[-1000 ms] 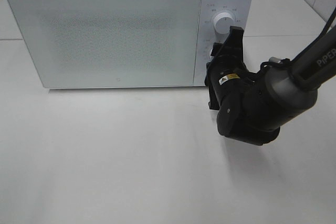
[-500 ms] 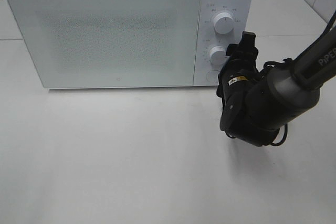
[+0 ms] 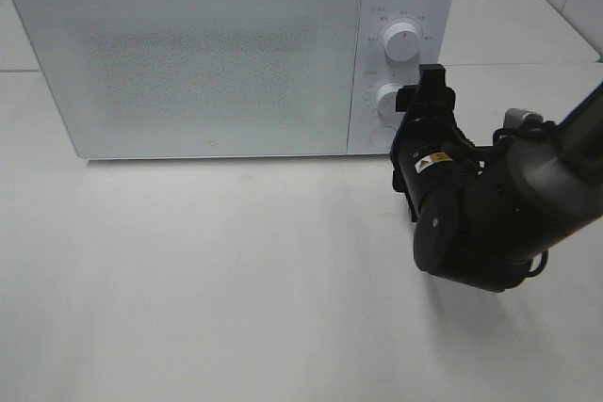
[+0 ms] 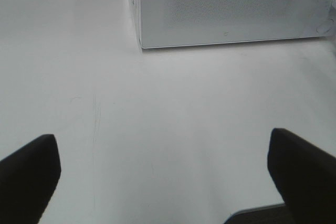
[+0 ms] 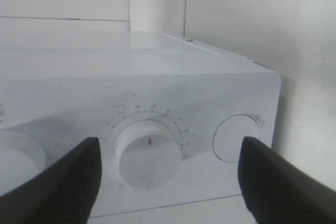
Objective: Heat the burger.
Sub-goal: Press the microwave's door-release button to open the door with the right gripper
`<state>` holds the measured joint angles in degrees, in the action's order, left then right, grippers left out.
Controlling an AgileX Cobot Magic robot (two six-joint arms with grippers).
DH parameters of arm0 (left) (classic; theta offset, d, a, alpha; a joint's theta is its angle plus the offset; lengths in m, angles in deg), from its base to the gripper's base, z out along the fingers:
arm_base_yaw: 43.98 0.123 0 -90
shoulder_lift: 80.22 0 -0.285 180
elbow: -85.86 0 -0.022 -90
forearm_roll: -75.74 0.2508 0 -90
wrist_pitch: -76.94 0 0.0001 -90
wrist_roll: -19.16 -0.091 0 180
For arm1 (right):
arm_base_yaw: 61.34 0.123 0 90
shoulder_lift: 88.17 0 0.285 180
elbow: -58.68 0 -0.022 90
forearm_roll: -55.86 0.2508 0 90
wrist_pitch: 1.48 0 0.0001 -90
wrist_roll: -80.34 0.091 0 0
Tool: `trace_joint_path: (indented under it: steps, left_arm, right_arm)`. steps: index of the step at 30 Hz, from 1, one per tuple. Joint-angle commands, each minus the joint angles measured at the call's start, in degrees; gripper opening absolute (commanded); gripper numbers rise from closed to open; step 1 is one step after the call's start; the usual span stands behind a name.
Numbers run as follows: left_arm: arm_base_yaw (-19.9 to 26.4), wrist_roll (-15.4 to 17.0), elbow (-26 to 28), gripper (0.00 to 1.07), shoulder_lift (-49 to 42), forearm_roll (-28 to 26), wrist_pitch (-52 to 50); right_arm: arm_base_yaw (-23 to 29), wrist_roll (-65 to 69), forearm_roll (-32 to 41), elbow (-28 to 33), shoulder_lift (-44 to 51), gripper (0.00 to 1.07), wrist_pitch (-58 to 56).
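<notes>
The burger is out of view; the white microwave (image 3: 207, 63) has its door shut. My right gripper (image 3: 422, 91) stands open just in front of the lower knob (image 3: 386, 98) on the control panel. In the right wrist view the lower knob (image 5: 147, 153) sits between the spread fingers (image 5: 68, 182), apart from both, and the right gripper (image 5: 168, 177) holds nothing. My left gripper (image 4: 165, 177) is open over bare table, facing the microwave (image 4: 231, 9). It does not show in the exterior high view.
An upper knob (image 3: 402, 41) sits above the lower one, and a round button (image 3: 380, 136) below it. The round button (image 5: 236, 137) also shows beside the knob in the right wrist view. White table (image 3: 188, 280) spreads in front of the microwave.
My right gripper, which covered the lower knob a second ago, has opened and drawn back off it, leaving the knob uncovered. The arm has shifted down and to the right.
</notes>
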<state>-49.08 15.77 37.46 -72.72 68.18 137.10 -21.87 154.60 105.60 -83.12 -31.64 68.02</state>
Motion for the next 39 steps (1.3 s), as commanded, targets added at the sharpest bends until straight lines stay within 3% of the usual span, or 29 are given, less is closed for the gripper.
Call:
trace_joint_path:
  steps: [1, 8, 17, 24, 31, 34, 36, 39]
  left_arm:
    - [0.1, 0.4, -0.2, 1.0, -1.1, -0.1, -0.8]
    - [0.1, 0.4, -0.2, 1.0, -1.1, -0.1, -0.8]
    - [0.1, 0.4, -0.2, 1.0, -1.1, -0.1, -0.8]
    - [0.1, 0.4, -0.2, 1.0, -1.1, -0.1, -0.8]
    - [0.1, 0.4, -0.2, 1.0, -1.1, -0.1, -0.8]
    - [0.1, 0.4, -0.2, 1.0, -1.1, -0.1, -0.8]
    - [0.1, 0.4, -0.2, 1.0, -1.1, -0.1, -0.8]
    - [0.1, 0.4, -0.2, 1.0, -1.1, -0.1, -0.8]
  right_arm:
    - [0.2, -4.3, -1.9, 2.2, 3.2, 0.71, 6.1]
    - [0.1, -23.9, -7.2, 7.0, 14.7, 0.7, -10.1]
    - [0.1, -56.1, -7.1, 6.8, 23.9, 0.7, -31.9]
    - [-3.4, -78.5, -7.4, 6.8, 27.9, 0.7, -52.8]
    - [-6.1, -87.1, -8.4, 6.8, 31.9, 0.7, -65.9]
    - [-7.1, -87.8, -12.4, 6.8, 34.2, 0.7, -72.5]
    - [-7.3, -86.0, -19.9, 6.8, 37.4, 0.7, -80.7]
    - [-7.3, -82.8, -25.3, 6.8, 40.6, 0.7, -86.6]
